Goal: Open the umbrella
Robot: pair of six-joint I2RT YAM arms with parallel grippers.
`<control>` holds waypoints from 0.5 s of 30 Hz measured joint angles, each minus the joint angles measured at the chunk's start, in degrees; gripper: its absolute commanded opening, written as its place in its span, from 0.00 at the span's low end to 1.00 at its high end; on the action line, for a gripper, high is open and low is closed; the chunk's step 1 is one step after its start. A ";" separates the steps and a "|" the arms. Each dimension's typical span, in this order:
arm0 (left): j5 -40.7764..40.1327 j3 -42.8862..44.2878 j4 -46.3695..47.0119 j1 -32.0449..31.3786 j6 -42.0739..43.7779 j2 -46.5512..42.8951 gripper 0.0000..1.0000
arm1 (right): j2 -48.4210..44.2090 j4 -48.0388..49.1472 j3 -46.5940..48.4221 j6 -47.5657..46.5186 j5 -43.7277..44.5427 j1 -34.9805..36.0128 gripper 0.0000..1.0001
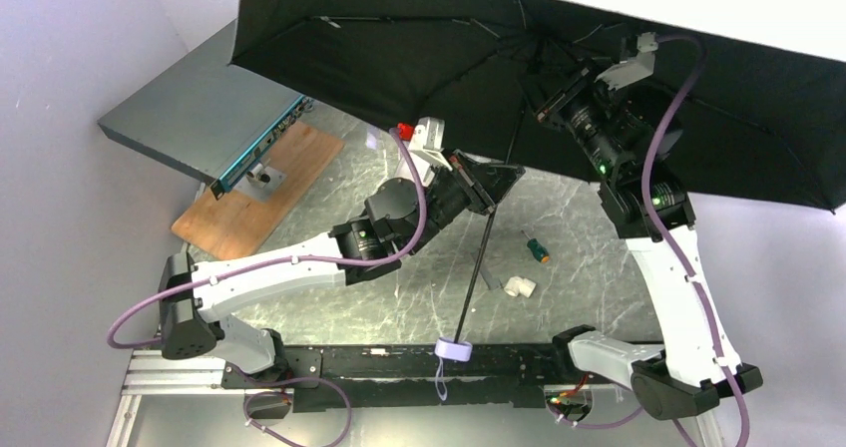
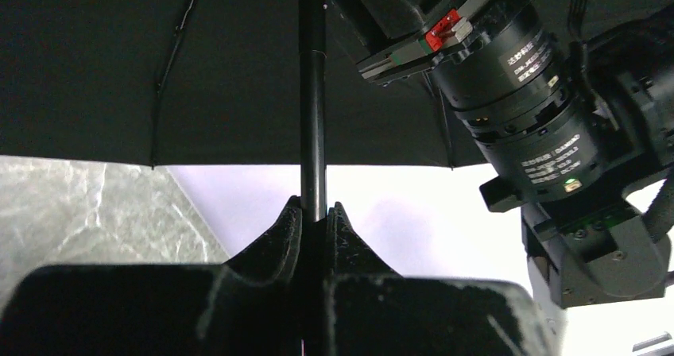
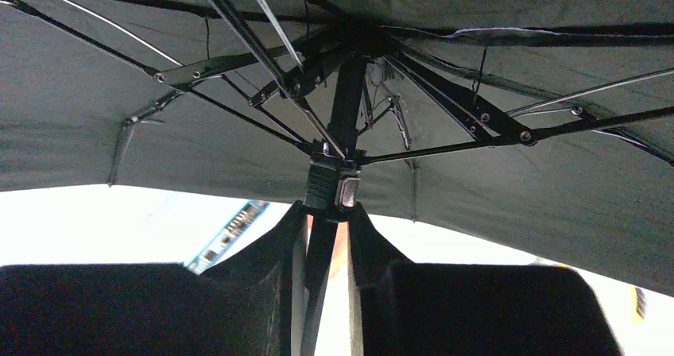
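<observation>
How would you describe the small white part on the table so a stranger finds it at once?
Find the open black umbrella and follow its thin shaft down over the grey marbled table. Just right of the shaft lies a small white part. Unlike the thin green-and-orange tool beside it, it is stubby and plain white.

left arm [image 1: 289, 267] stretched forward, fingers [image 2: 274, 245] clamped | right arm [image 1: 678, 277] raised, fingers [image 3: 373, 253] slightly apart
</observation>
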 measured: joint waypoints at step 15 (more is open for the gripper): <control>-1.33 -1.73 5.51 -1.73 11.17 -3.37 0.00 | -3.15 17.46 -4.57 3.65 -12.72 -0.68 0.10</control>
